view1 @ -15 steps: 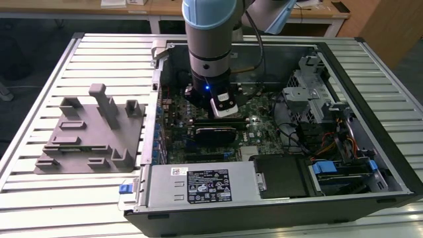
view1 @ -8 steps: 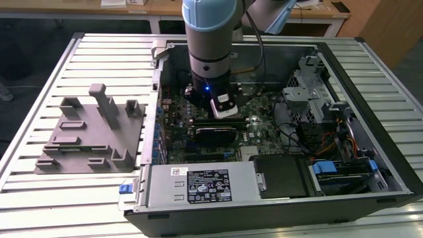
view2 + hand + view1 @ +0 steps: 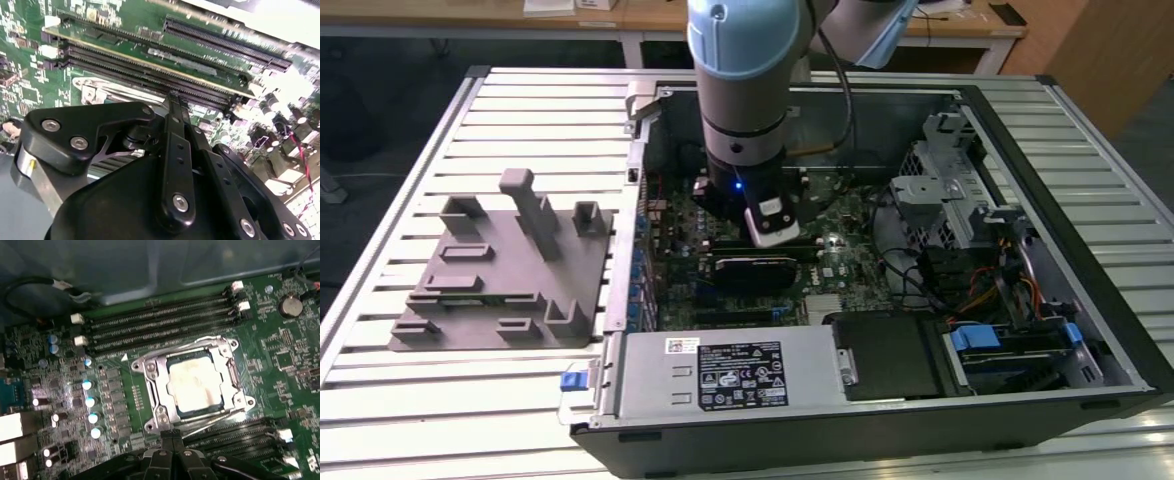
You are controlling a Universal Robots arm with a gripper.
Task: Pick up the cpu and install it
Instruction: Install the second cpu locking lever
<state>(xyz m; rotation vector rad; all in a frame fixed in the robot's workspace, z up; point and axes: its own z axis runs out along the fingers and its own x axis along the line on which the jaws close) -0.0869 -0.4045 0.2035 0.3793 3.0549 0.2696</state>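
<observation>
You have the cpu [image 3: 195, 383] already seated in the socket [image 3: 192, 385] on the motherboard [image 3: 280, 360], inside its metal frame. Your gripper [image 3: 172, 437] hangs just above the socket's edge, fingers seemingly pressed together and holding nothing, though the tips are hard to see.

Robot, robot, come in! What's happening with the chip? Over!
Gripper shut, empty, low over motherboard. Cpu lying in its socket. Nothing in the way.

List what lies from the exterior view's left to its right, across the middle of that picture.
Grey fixture on the slatted table → open computer case wall → robot arm over the motherboard → silver drive cage → blue drive latches.
</observation>
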